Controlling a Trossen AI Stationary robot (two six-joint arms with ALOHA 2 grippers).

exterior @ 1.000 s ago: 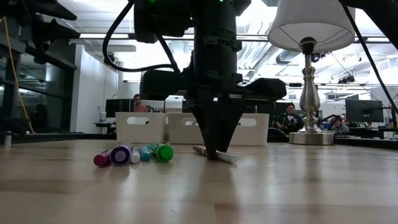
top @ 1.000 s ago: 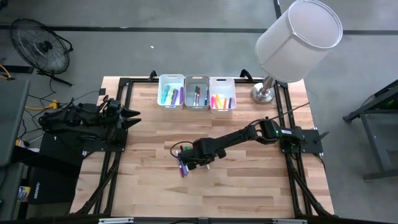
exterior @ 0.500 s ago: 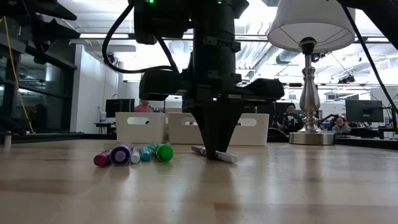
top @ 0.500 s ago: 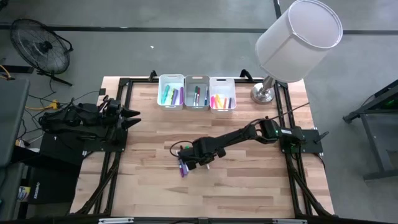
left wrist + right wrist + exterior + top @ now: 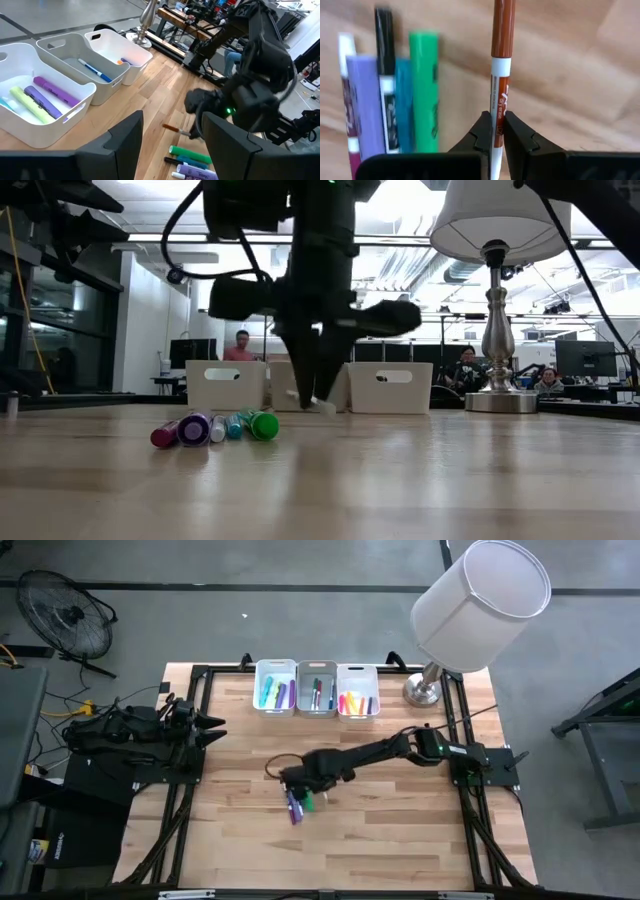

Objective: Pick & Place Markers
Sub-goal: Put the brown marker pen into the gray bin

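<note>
Right gripper (image 5: 495, 131) has lifted the brown marker (image 5: 500, 75) (jaws clamped) off the table (image 5: 450, 480)

You have a brown-capped white marker (image 5: 498, 95) pinched near its middle, lifted clear of the wood and tilted. At about seven o'clock from it, a row of markers (image 5: 215, 426) lies side by side on the table: green (image 5: 423, 90), teal, black-capped, purple, magenta, touching one another.
</note>
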